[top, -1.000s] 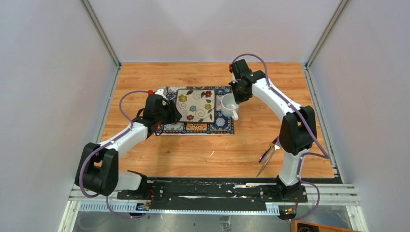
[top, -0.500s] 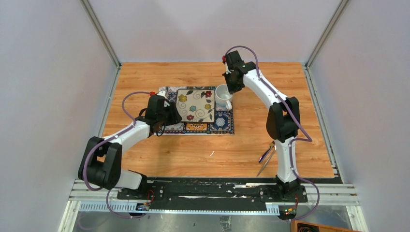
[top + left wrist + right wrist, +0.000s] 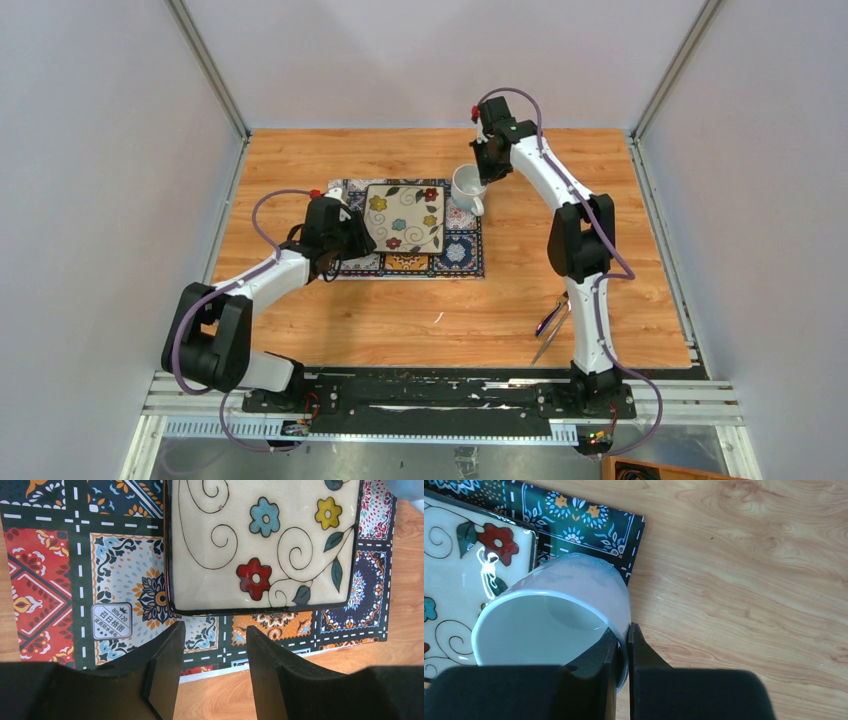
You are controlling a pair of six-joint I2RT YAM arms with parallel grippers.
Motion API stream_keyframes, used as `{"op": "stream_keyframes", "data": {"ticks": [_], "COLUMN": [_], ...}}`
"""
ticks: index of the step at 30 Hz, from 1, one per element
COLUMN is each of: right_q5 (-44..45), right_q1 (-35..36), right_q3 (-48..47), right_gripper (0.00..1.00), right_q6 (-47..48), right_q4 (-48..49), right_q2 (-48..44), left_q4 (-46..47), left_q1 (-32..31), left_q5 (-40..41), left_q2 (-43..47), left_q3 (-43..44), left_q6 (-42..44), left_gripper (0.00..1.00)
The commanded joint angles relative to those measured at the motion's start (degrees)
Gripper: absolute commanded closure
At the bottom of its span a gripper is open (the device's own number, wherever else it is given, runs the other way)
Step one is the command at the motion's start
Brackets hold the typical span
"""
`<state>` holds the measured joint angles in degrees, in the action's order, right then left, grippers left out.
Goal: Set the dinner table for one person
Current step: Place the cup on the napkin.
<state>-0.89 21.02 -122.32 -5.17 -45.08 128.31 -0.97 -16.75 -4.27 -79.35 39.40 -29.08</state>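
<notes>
White glossy mug in right hand

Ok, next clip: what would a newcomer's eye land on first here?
The square floral plate stands out first, lying on a colourful tile-patterned placemat in the middle of the wooden dinner table. Next comes a white mug at the mat's far right corner, its wall pinched by the right arm's fingers. The left arm's fingers hang open over the mat, beside the plate's left edge.
</notes>
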Motion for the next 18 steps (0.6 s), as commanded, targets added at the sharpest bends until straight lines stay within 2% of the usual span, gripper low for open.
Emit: {"op": "stream_keyframes", "data": {"ticks": [1,18], "right_q5": [-2.57,-2.81], "right_q1": [-0.62,-1.67], "right_q3": [-3.66,-6.05], "right_gripper": [1.0,1.0], "right_q6": [-0.6,0.07], "right_q4": [-0.8,-0.84], "right_q2": [1.7,4.96], "left_q4": [0.71,2.29], "left_q1": [-0.56,-0.56], "left_q5": [0.41,0.21], "left_q2": [-0.59,-2.02], "left_q3": [0.77,0.77], "left_q6": [0.43,0.35], "left_gripper": [0.47,0.47]}}
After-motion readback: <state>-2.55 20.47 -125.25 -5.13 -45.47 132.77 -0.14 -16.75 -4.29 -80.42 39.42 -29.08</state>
